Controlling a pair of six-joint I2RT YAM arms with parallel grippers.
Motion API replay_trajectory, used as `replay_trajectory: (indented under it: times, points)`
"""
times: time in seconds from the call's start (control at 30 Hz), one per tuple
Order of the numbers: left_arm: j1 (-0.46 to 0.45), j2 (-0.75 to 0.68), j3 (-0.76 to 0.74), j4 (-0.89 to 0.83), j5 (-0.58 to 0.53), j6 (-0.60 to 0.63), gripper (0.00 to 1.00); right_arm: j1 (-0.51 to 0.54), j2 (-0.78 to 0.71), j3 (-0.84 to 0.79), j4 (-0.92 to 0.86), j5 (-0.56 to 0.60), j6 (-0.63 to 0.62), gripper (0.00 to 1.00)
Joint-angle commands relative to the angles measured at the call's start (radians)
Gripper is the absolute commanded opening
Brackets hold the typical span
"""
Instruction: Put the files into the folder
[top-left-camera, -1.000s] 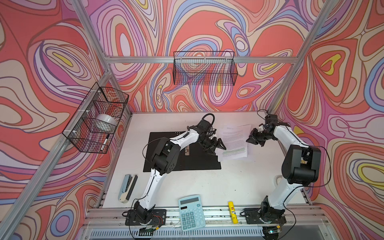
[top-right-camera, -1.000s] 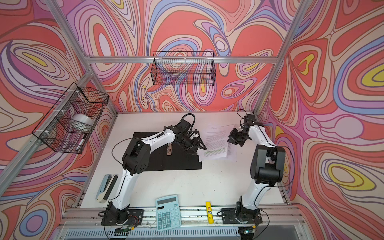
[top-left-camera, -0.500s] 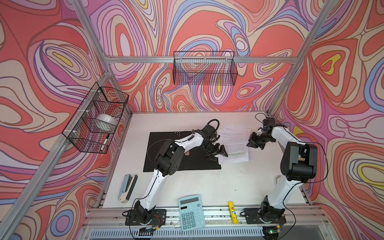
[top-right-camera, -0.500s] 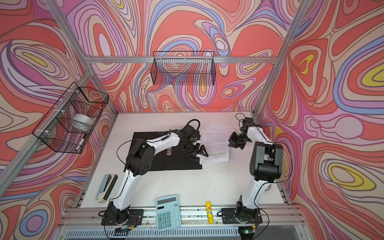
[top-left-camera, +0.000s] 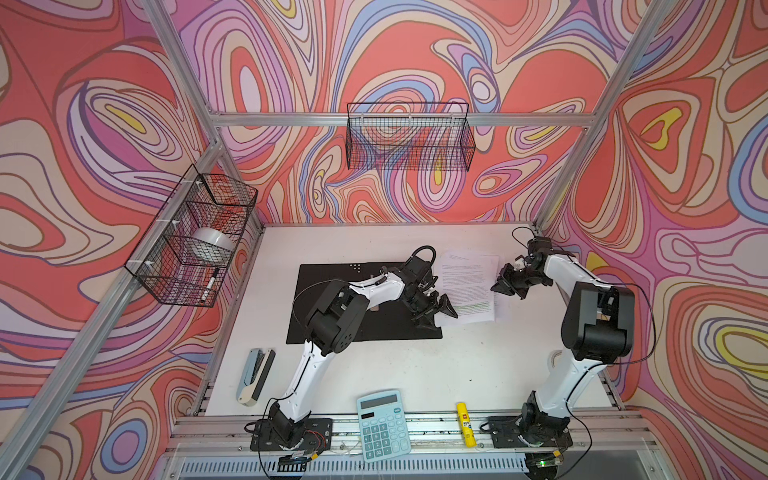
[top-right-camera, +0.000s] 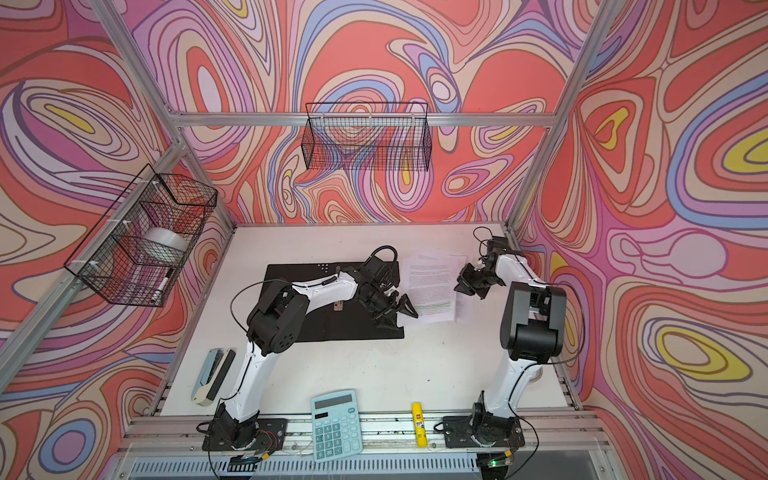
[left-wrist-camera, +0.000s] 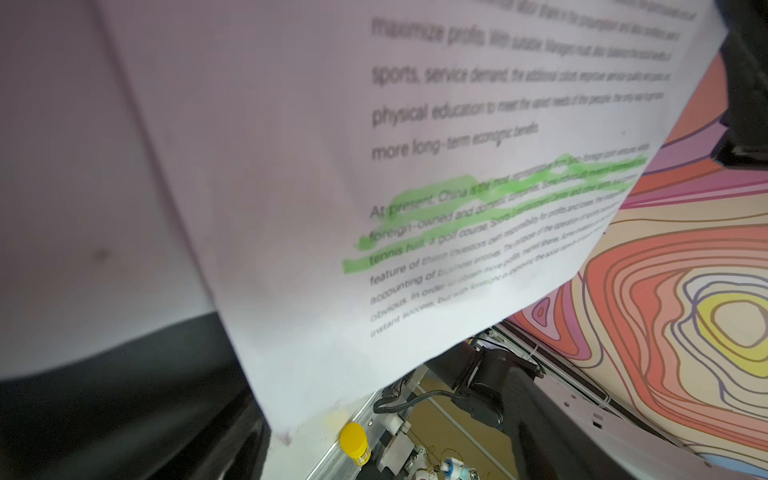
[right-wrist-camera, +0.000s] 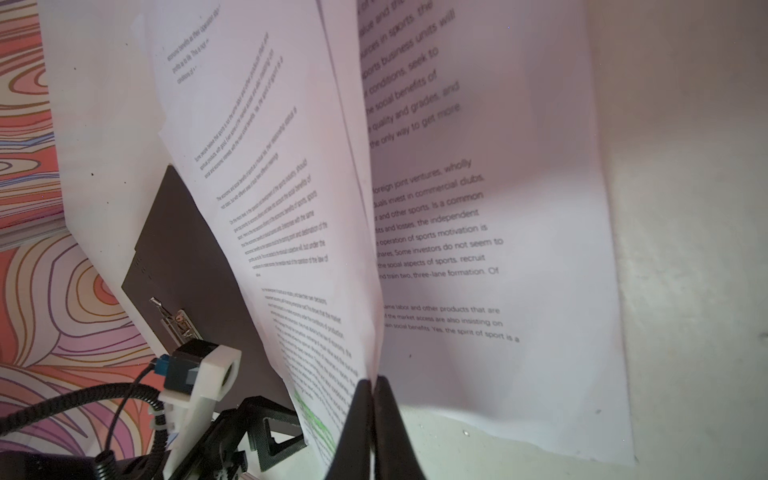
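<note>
Right wrist view, entry one: right fingers (right-wrist-camera: 358, 415), clenched on the edge of the top sheet of the files (right-wrist-camera: 478, 216). That sheet rises in a curve off the sheets beneath it, which lie flat on the white table (right-wrist-camera: 685, 249).

Entry two: left fingers (top-left-camera: 449, 309), released and spread wide, low at the files' near left corner in both top views. In the left wrist view the sheet with the green-highlighted passage (left-wrist-camera: 478, 208) fills the frame, close and blurred. It seems to pass between the two fingers, though contact cannot be told.

Entry three: folder (top-left-camera: 395, 328), lying open and flat on the table with its black inside up. Its right edge sits just beside the files' left edge, and its metal clip (right-wrist-camera: 176, 322) is near its middle. The files rest on the table to the right of it.

Entry four, near edge of the table: stapler (top-left-camera: 255, 376) at the left, pale blue calculator (top-left-camera: 383, 424) and yellow glue stick (top-left-camera: 464, 424) between the two arm bases.
</note>
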Motion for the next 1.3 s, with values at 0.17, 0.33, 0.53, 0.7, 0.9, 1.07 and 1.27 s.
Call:
replay_trajectory:
  times: [0.17,0.33,0.53,0.7,0.9,1.07,1.27]
  points:
    - [-0.01,-0.014,0.002,0.057,0.018,-0.055,0.76,-0.017,0.016,-0.015,0.01,-0.01,-0.002,0.0]
    - [-0.01,-0.024,0.004,0.062,0.021,-0.066,0.67,-0.02,0.02,-0.024,0.01,-0.001,-0.012,0.0]
    - [-0.01,-0.051,-0.007,0.068,0.013,-0.077,0.51,-0.027,0.025,-0.035,0.011,0.013,-0.02,0.0]
    - [-0.01,-0.054,-0.006,0.085,0.015,-0.095,0.31,-0.029,0.026,-0.038,0.013,0.018,-0.025,0.0]
    - [-0.01,-0.046,-0.007,0.105,0.021,-0.122,0.0,-0.031,0.025,-0.048,0.01,0.04,-0.036,0.06]
    - [-0.01,-0.046,0.005,0.114,0.027,-0.131,0.0,-0.031,0.027,-0.049,-0.001,0.073,-0.039,0.29]
    - [-0.008,-0.102,0.026,0.04,-0.005,-0.041,0.0,-0.031,0.015,-0.034,-0.006,0.133,-0.039,0.44]
